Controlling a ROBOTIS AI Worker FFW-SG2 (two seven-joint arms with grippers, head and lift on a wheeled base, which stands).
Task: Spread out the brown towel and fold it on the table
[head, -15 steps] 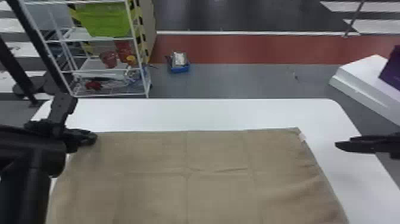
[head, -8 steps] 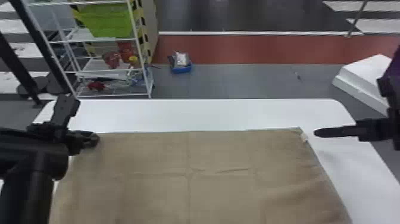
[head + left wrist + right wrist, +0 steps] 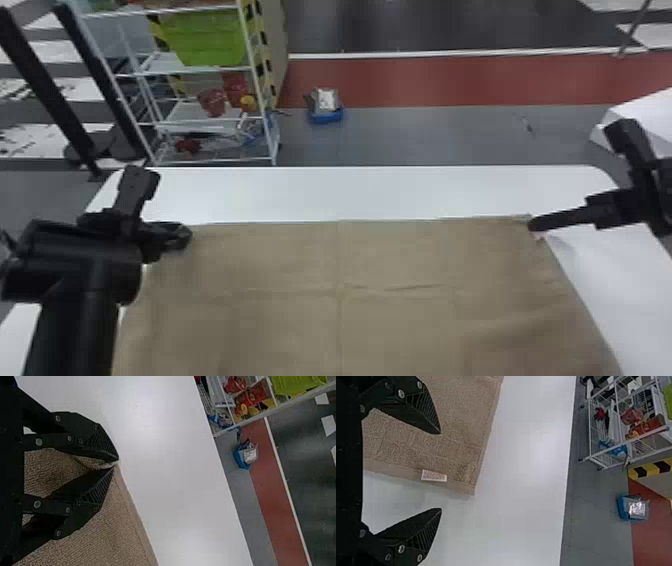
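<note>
Currently the table (image 3: pixel 390 192) holds the towel (image 3: pixel 300 265), spread flat, short of the far edge. The left gripper (image 3: pixel 115 464) pinches its far-left corner; the right gripper (image 3: pixel 440 471), wide open and empty, straddles its right edge near a tag (image 3: pixel 434 476). Spreading seems done; folding needs the far-right corner gripped.

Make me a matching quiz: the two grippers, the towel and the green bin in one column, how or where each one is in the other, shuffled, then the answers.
1. Left gripper
2. Right gripper
3. Brown towel
4. Green bin

A. Spread out on the table
B. Fingers apart
C. On the rack beyond the table
D. Fingers closed on a towel corner

Pairs: 1-D, 2-B, 3-A, 4-C
</note>
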